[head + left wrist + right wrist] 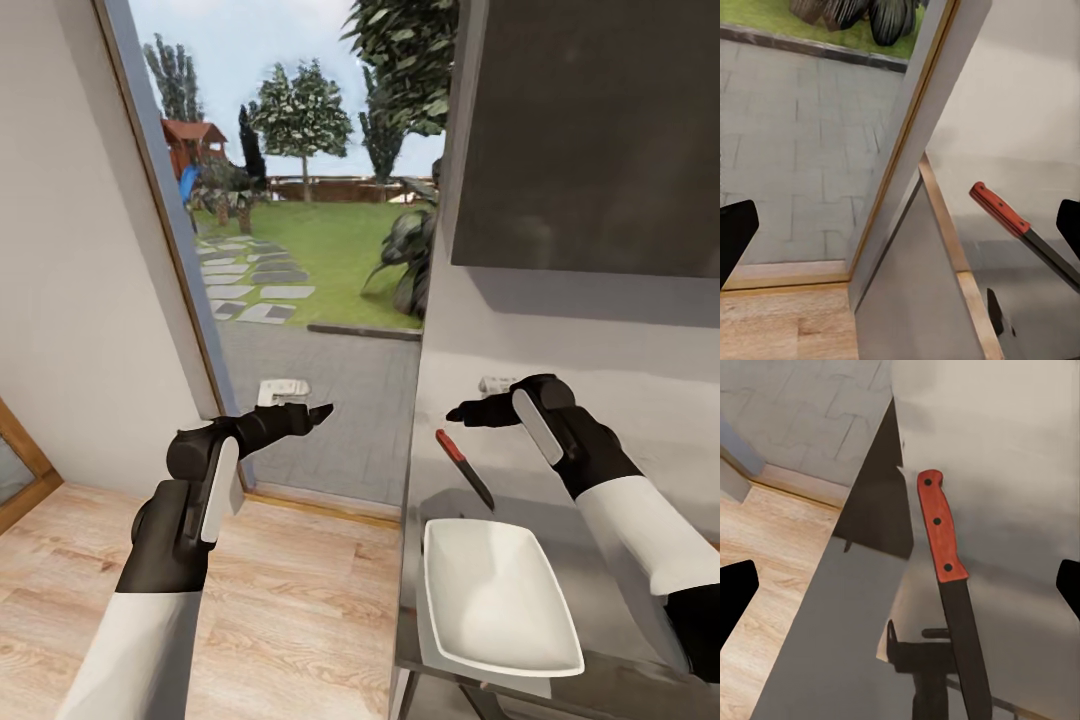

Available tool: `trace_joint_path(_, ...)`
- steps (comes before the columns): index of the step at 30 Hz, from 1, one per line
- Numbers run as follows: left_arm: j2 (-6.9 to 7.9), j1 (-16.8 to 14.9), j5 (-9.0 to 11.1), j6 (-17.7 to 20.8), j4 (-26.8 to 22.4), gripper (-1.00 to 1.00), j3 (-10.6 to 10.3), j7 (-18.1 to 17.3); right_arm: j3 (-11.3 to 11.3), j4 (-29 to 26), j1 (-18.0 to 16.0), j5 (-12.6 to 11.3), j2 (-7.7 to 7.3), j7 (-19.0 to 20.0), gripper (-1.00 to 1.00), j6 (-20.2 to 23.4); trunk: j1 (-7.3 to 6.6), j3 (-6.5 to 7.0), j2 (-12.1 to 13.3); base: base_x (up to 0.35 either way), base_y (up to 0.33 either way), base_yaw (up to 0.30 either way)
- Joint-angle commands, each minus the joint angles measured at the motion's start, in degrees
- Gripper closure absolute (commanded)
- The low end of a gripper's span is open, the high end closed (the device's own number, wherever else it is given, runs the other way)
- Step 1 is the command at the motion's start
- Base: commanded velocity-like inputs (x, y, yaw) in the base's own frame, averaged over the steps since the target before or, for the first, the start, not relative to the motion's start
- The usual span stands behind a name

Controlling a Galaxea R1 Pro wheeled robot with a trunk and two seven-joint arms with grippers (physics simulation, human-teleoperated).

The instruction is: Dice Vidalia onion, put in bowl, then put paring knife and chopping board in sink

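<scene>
The paring knife (pixel 465 470) lies flat on the grey countertop (pixel 432 496), its orange-red handle toward the wall and its dark blade toward the bowl (pixel 495 595). The white square bowl sits near the counter's front edge. My right gripper (pixel 462 411) hovers open just above the knife's handle; in the right wrist view the knife (pixel 945 570) lies between the spread fingers of the gripper (pixel 900 592). My left gripper (pixel 315 412) hangs open over the floor, left of the counter's end, with the knife (pixel 1009 217) to one side. The sink, onion and chopping board are out of view.
The counter ends at its left edge (pixel 405 560), with wooden floor (pixel 300 600) beyond. A glass door (pixel 300 300) onto a garden stands ahead. A dark wall cabinet (pixel 590 130) hangs above the counter. White parts of my own wrists show behind the grippers.
</scene>
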Motion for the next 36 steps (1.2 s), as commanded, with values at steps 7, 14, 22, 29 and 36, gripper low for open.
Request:
trace_joint_path(7,-0.04,-0.07,0.14,0.37,0.01,-1.0,0.07,-0.09,0.13,-0.05,-0.07,0.26,-0.06,0.19,-1.0,0.18,0.04,-0.36,-0.13,0.002,0.0,0.0)
trace_joint_path(14,-0.01,-0.06,0.14,0.37,-0.01,-1.0,0.07,-0.07,0.13,-0.04,-0.07,0.27,-0.06,0.13,-1.0,0.18,0.04,-1.0,-0.13,0.0,0.0,0.0)
trace_joint_path(22,-0.01,-0.06,0.14,0.37,0.02,-1.0,0.07,-0.06,0.13,-0.06,-0.07,0.27,-0.06,0.11,-1.0,0.2,0.04,-1.56,-0.13,0.0,0.0,0.0)
trace_joint_path(29,-0.01,-0.07,0.14,0.37,-0.01,-1.0,0.08,-0.08,0.13,-0.05,-0.07,0.26,-0.06,0.14,-1.0,0.18,0.04,-1.6,-0.13,0.185,0.0,0.0)
trace_joint_path(36,-0.01,-0.07,0.14,0.37,0.04,-1.0,0.07,-0.09,0.13,-0.05,-0.07,0.34,-0.06,0.09,-1.0,0.22,0.04,-1.6,-0.13,0.043,0.0,0.0)
